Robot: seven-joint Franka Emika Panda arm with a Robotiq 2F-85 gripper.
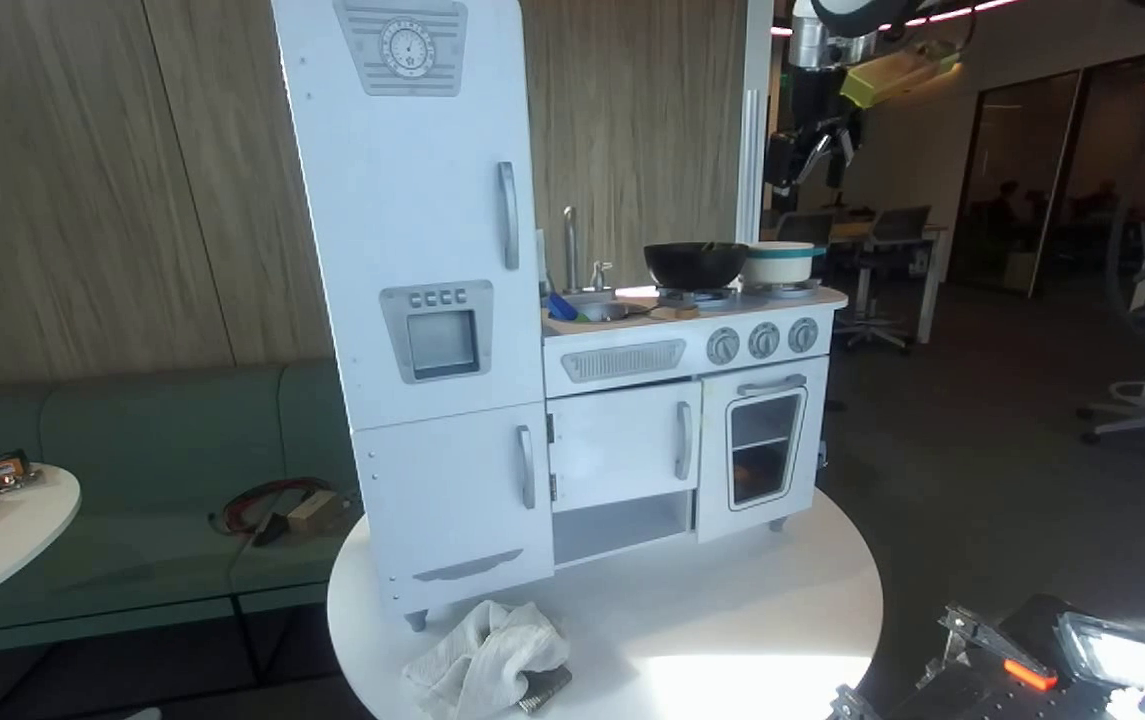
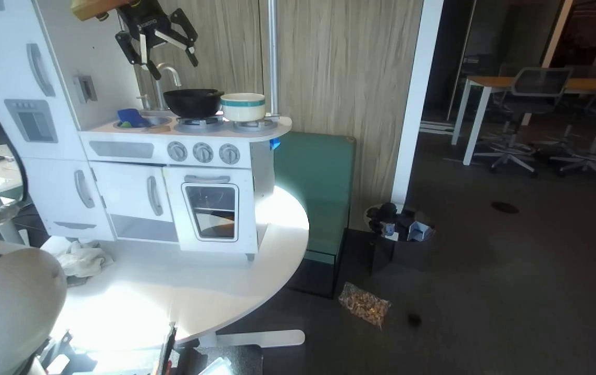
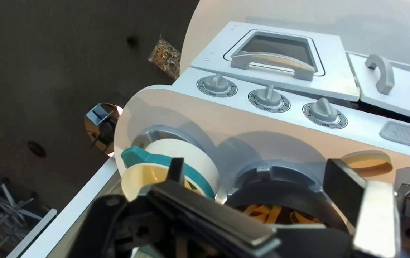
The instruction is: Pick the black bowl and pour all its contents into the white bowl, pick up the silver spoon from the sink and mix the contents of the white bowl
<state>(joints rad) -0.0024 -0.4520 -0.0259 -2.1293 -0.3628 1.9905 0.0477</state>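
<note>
Gripper hangs spread wide; lower, the black bowl beside the teal-banded white bowl holds what look like orange strips.

Blurred in the wrist view, the end effector covered part of the black bowl, some of the orange strips in it and part of the white bowl, whose contents showed too little to name. In both exterior views the bowls' walls concealed most of what they held, and the top edge cut off the arm and the toy fridge. A blue thing, too small to identify, covered part of the sink. In an exterior view, a cloth partly hid a dark object, and the lower edge cropped the desk; in an exterior view, a pale rounded housing blocked some of it.
</note>
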